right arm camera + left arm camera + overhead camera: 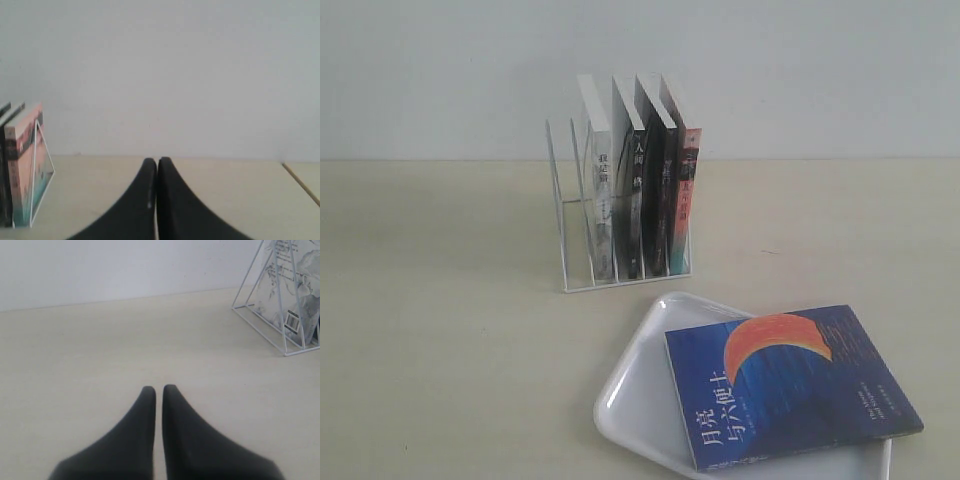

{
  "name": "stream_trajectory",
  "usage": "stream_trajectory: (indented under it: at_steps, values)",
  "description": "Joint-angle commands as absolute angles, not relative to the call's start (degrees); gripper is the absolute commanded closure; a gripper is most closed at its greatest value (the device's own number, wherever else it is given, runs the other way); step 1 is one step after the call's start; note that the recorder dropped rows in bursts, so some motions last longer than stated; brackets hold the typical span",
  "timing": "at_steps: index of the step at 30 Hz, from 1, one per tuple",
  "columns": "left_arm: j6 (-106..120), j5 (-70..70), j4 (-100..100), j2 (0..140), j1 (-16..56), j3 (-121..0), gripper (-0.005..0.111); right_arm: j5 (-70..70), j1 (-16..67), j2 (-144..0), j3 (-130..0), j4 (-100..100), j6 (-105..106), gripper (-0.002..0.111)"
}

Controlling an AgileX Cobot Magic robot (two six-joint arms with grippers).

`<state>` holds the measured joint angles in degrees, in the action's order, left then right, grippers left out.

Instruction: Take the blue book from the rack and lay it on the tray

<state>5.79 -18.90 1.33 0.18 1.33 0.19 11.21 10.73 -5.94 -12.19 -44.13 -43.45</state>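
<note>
- Exterior view: the thin dark blue paperback with the orange crescent, the blue book [790,385], lies flat and cover up on the large white plastic tray [632,400], well apart from the small white wire rack [570,245] behind it
- One corner of the book, at the right of the view, seems to reach past the tray's low rim, and the tray holds nothing else
- The rack holds four upright books: a grey-white-spined book [601,195], two black-spined books [636,200] and a red-and-teal-spined book [686,205]; its slots at the left of the view are bare
- Neither arm shows here, and the task looks done, so what is left is to keep both arms clear of the tray and not nudge the book; if it is squared up, a light push toward the tray's middle would do
- Left wrist view: the left gripper [159,390] hangs over the pale beige table [75,365], its black jaws drawn together to a thin slit and grasping nothing; the rack stands off to one side, with a barcoded back cover [292,320] behind its wires
- Right wrist view: the right gripper [157,162] is clenched, jaws pressed together and empty; the rack's end and the pink-and-teal cover of its outermost book show at the frame's edge, well apart from it
</note>
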Motion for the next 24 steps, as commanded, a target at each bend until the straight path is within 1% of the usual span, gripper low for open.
stream_trajectory:
  at_steps: [1, 3, 5, 11, 24]
  values:
    - [6.02, -18.0, 1.46, 0.0, 1.22, 0.0, 0.102, 13.08, 10.35, -4.12, -8.3, -18.56, -13.32, 0.109]
    - [6.02, -18.0, 1.46, 0.0, 1.22, 0.0, 0.102, 13.08, 10.35, -3.37, -6.89, -7.2, 0.0, 0.109]
    - [6.02, -18.0, 1.46, 0.0, 1.22, 0.0, 0.102, 13.22, 10.35, -2.39, -5.36, -3.19, 3.74, 0.109]
    - [6.02, -18.0, 1.46, 0.0, 1.22, 0.0, 0.102, 13.37, 10.35, 0.0, -0.11, -3.21, 3.75, 0.109]
    - [6.02, -18.0, 1.46, 0.0, 1.22, 0.0, 0.102, 19.27, 10.23, 0.0, 0.0, -2.15, 3.26, 0.109]
